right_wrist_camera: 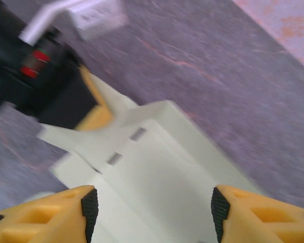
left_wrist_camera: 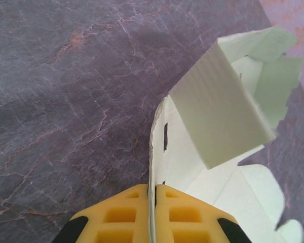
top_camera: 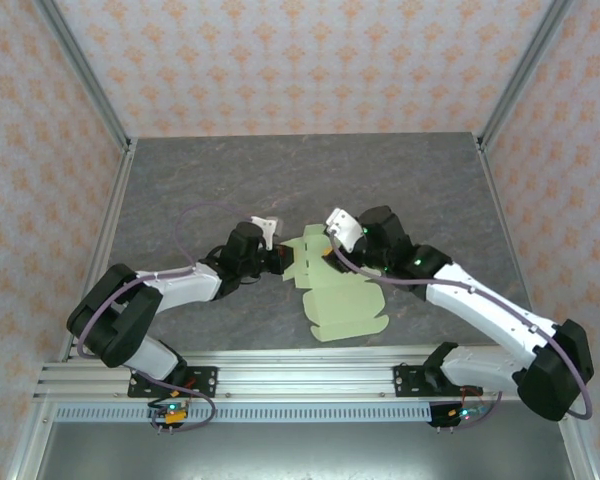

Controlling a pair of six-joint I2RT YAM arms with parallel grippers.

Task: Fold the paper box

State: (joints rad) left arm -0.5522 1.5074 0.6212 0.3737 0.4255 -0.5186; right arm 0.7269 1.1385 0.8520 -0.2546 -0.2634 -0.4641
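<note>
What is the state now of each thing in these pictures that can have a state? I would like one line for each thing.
paper box: partly folded; panels are raised at the far end, the near part lies flat on the table.
left pincer: shut on a thin edge of the paper box.
right pincer: open, fingers wide apart above the paper box, gripping nothing.

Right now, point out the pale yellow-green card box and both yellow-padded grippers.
pale yellow-green card box [top_camera: 345,308], top view, flat near panel.
left gripper [left_wrist_camera: 152,190], left wrist view, between pads pinching card edge.
right gripper [right_wrist_camera: 153,205], right wrist view, gap between open pads.
</note>
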